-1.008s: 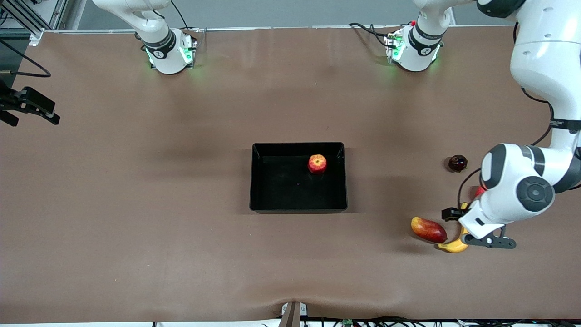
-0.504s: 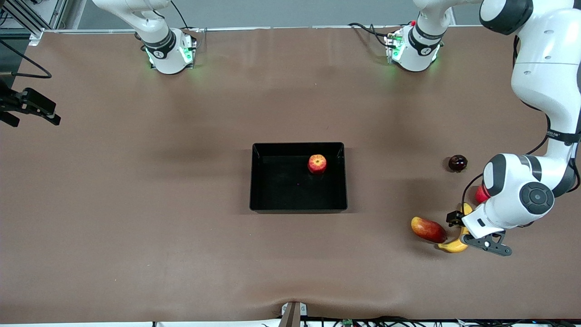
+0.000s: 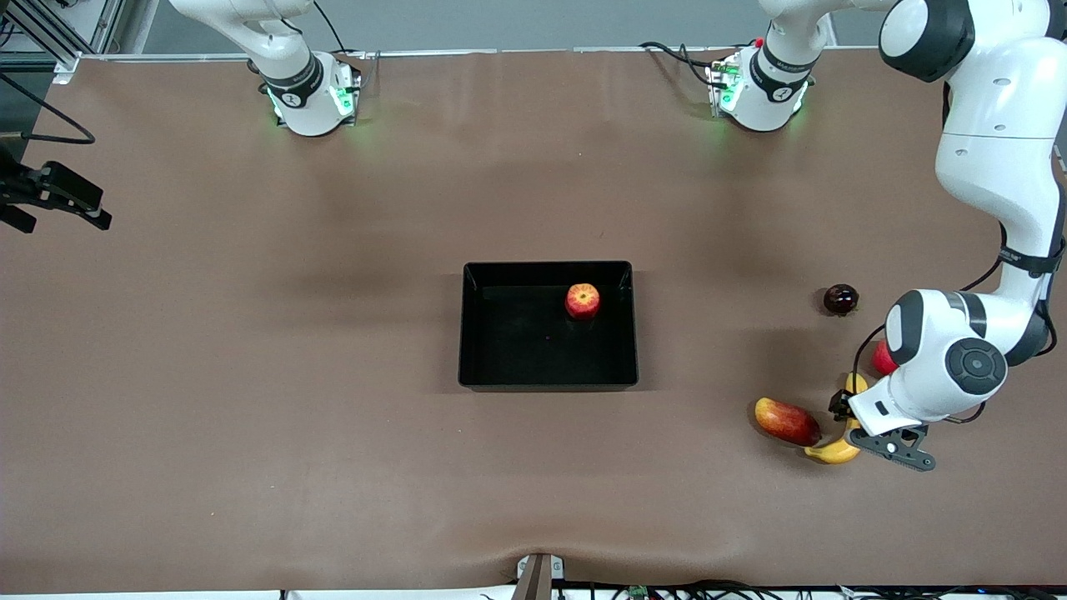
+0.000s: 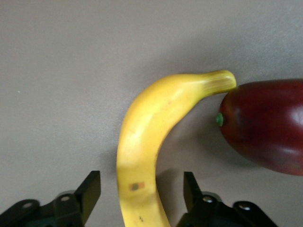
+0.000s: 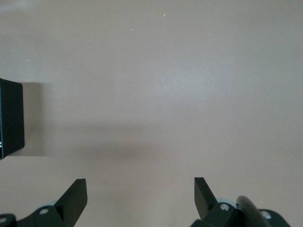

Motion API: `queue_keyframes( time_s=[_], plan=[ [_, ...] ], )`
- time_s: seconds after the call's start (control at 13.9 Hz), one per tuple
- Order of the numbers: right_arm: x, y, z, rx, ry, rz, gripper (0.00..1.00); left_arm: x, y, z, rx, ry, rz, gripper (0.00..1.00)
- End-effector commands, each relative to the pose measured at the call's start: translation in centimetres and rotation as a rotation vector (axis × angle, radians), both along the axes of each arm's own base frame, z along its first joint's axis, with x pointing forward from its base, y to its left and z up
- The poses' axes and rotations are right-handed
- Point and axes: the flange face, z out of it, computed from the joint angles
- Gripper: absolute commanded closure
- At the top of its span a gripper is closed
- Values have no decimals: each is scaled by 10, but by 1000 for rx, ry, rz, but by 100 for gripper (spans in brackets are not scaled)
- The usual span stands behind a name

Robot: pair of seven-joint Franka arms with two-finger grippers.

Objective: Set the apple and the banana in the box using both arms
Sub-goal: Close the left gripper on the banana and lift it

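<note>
Black and glossy, the box (image 3: pixel 548 371) sat at the middle of the brown counter (image 3: pixel 333 375), and the apple (image 3: pixel 583 300) lay inside it, near the wall toward the left arm's end. The banana (image 4: pixel 151 137) lay on the counter well away from the box, toward the left arm's end and nearer the front camera, its tip touching or just beside a red-yellow mango-like fruit (image 3: pixel 787 421). The left end effector (image 4: pixel 142 194) was down over the banana, its fingers (image 4: pixel 90 191) standing on either side of the fruit with a gap showing on each side, not pressed against the skin. A dark round fruit (image 3: pixel 840 299) sat farther from the front camera than the banana, and a red fruit (image 3: pixel 882 358) showed partly hidden by the left arm. The right arm waited; its end effector (image 5: pixel 140 196) hung with fingers spread wide over bare counter, a corner of the box showing in the right wrist view.
</note>
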Motion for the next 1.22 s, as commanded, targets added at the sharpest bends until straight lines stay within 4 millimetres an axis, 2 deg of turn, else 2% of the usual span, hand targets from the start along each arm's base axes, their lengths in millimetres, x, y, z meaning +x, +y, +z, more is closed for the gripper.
queue_keyframes(
  time_s=[0.0,0.07,0.14,0.29,0.58,0.79,0.86,0.94,1.15],
  plan=[
    [1,-2,-2,-17,9,7,0,3,4,2,20,-19,-19,81],
    [1,-2,-1,-17,8,7,0,4,5,7,21,-27,-17,96],
    [1,-3,-1,-17,8,6,0,5,7,13,25,-34,-16,100],
    [1,-3,-1,-17,8,6,0,4,10,33,41,-25,-11,100],
    [1,-3,-1,-17,8,6,0,0,-7,126,92,-19,-15,100],
    [1,-3,-1,-17,6,6,0,-9,-46,186,109,-27,-32,100],
    [1,-3,-1,-17,6,6,0,-13,-69,199,104,-26,-30,100],
    [1,-4,-1,-17,5,4,0,-19,-89,212,77,-15,1,100],
    [2,-4,-1,-18,3,3,0,-38,-159,231,-66,25,139,100]
  ],
)
